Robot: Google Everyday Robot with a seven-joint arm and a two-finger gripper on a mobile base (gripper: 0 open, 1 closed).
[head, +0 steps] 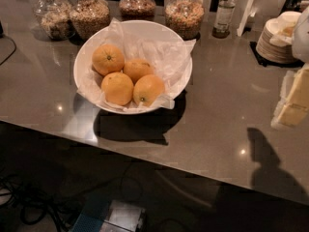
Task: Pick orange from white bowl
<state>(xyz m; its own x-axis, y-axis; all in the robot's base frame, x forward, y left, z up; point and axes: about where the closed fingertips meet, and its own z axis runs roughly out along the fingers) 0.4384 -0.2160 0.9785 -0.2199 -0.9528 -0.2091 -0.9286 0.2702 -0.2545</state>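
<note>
The white bowl (180, 62) stands on the grey counter left of centre, lined with crinkled white paper. It holds several orange fruits. The roundest orange (108, 59), with a small dark stem dot, lies at the bowl's back left. Another round orange lies at the front right. My gripper (291, 106) shows at the right edge as a pale yellowish shape above the counter. It is far to the right of the bowl, apart from it, and casts a shadow (265, 161) on the counter.
Several glass jars of grains (90, 14) and a bottle (224, 14) line the back, close behind the bowl. A stack of white plates (276, 42) sits back right. The counter's front edge (145, 154) runs diagonally. Cables (29, 202) lie on the floor below.
</note>
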